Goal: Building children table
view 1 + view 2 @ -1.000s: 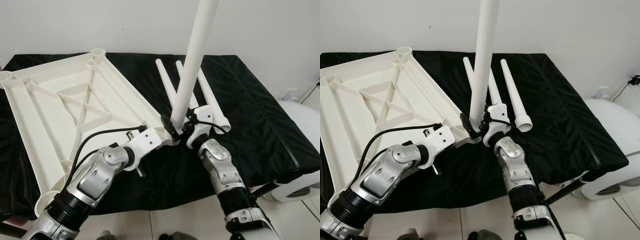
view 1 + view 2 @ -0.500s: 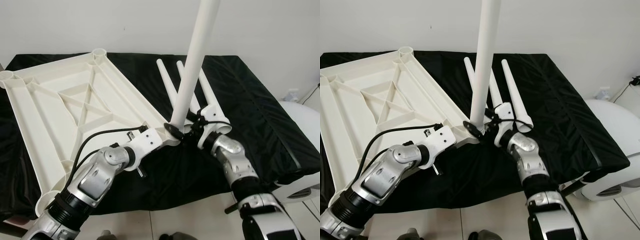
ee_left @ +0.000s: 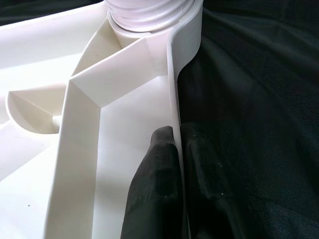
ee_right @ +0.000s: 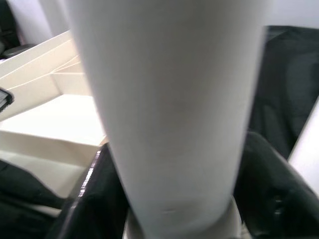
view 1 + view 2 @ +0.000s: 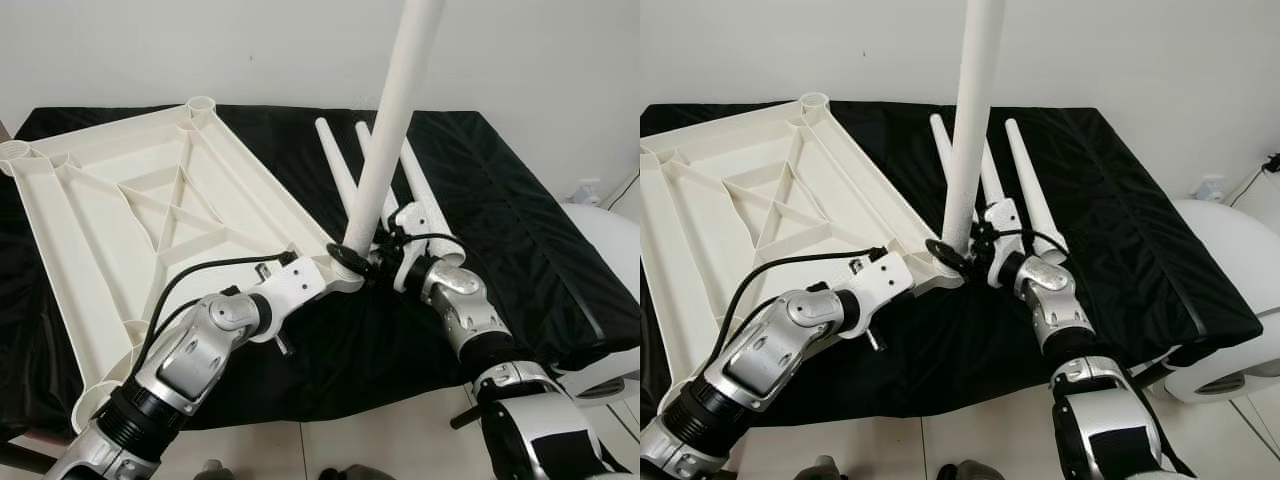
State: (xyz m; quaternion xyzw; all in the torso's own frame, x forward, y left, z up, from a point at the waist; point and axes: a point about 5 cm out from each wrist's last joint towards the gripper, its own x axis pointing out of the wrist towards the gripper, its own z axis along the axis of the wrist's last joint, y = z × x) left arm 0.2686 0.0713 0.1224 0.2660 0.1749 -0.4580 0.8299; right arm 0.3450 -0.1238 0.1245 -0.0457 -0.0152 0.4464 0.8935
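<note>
- My left gripper (image 3: 172, 164) pinches the tabletop (image 5: 120, 210) rim.
- My right gripper (image 5: 975, 250) clamps 1 upright leg (image 5: 975, 110).
- Risk: tilt could cross-thread the corner socket (image 3: 149, 12).

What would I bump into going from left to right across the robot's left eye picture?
White tabletop lying upside down → left gripper pinching its rim → upright table leg in the right gripper → spare legs lying on the black cloth → a white rounded thing.
</note>
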